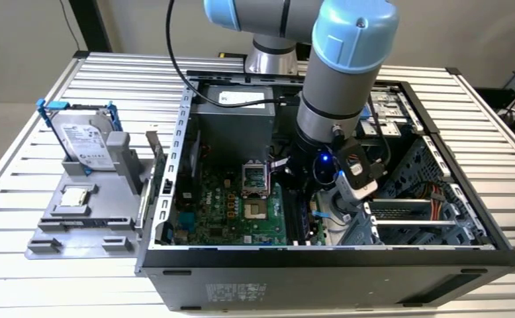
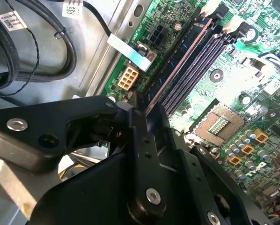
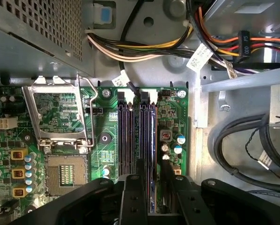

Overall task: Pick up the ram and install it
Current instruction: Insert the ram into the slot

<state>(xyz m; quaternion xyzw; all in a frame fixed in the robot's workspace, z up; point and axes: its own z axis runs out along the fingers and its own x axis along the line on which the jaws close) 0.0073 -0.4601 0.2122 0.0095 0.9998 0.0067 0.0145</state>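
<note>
First wrist view: black claw open around thin dark bluish-green ram stick, standing edge-down in one of the motherboard's long memory slots.

Arm steeply downward, hand low, fingers open.

The bench is ribbed, pale brushed metal. The computer case is dull grey sheet metal with a matt black front edge. The pincer is matt black plastic with bright screw heads. The motherboard is glossy green; the arm's joint caps are smooth light-blue plastic.
</note>
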